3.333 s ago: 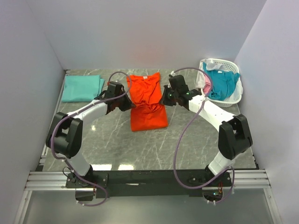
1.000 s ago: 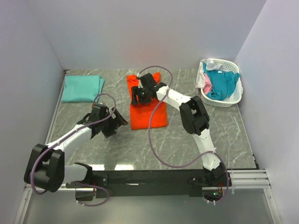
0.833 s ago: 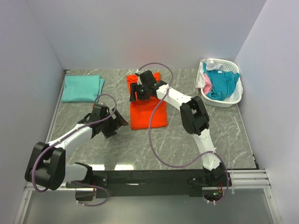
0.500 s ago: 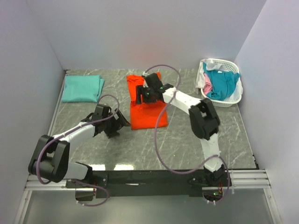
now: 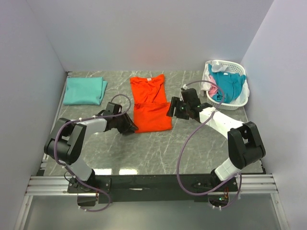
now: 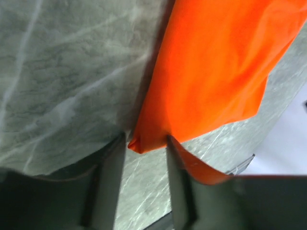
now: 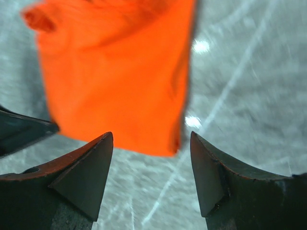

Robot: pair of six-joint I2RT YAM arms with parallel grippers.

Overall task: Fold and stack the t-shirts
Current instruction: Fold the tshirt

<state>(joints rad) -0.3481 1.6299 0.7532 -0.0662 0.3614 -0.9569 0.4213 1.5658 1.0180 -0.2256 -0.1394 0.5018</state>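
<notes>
Orange shirt (image 5: 151, 108) lies flat at table centre, collar toward 12 o'clock. At its 7 o'clock corner the left gripper (image 6: 146, 143) straddles the hem, fingers apart, the cloth between them not yet pinched. Closing here may catch only the top layer, which would open the fold on lifting. At the 4 o'clock edge the right gripper (image 5: 170, 109) hovers with fingers spread, holding nothing. A one-sided lift would skew the shirt toward the mint shirt (image 5: 85, 90) at 10 o'clock.

The orange t-shirt (image 5: 151, 104) lies flat on the table (image 5: 158, 149), just right of the left gripper (image 5: 133, 128) and just left of the right gripper (image 5: 170, 109).
</notes>
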